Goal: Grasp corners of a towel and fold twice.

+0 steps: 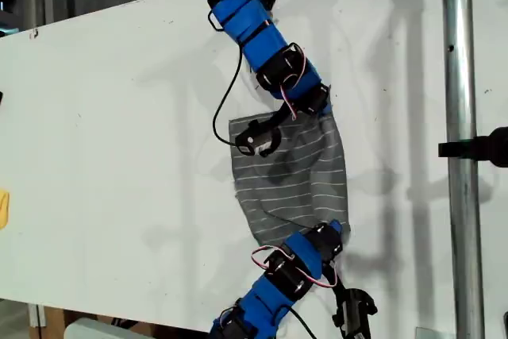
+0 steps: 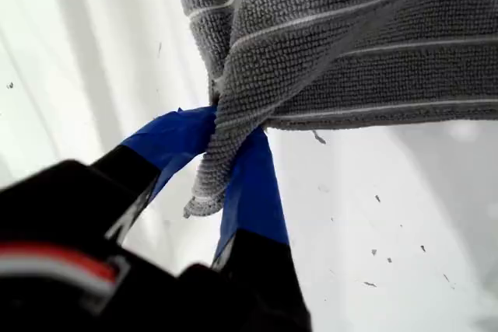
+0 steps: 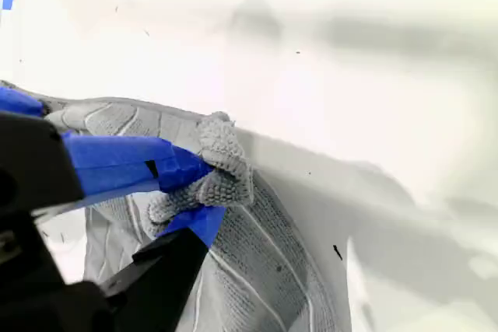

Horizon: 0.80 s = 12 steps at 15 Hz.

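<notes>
The dark-grey towel with fine white stripes lies rumpled on the white table, between two blue arms. One arm comes down from the exterior view's top, its gripper at the towel's far corner. The other arm rises from the bottom, its gripper at the near corner. The wrist views do not show which arm is which. My first gripper is shut on a corner, with the towel hanging from it. My second gripper is shut on a bunched corner of the towel.
A vertical metal pole with a black clamp stands at the exterior view's right. A yellow object pokes in at that view's left edge. The table's near edge runs along the bottom, by the lower arm's base.
</notes>
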### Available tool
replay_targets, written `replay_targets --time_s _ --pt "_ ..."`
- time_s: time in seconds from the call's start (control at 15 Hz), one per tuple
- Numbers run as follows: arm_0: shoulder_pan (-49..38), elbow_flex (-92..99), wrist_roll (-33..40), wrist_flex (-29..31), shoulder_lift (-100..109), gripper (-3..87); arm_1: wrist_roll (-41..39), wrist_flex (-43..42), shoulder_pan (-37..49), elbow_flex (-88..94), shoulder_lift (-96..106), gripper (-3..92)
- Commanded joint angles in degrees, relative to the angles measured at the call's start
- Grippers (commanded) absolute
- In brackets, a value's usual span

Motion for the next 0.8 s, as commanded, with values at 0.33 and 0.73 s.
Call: replay_targets --time_s 0.33,0.73 --pt "-13.18 7.29 -5.19 10.81 12.66 -2.9 -8.53 -3.78 15.29 3.52 6.06 -0.2" --pt "-36.47 32.52 7.29 12.66 32.78 -2.9 -30.94 -5.1 42.36 3.96 8.53 -0.2"
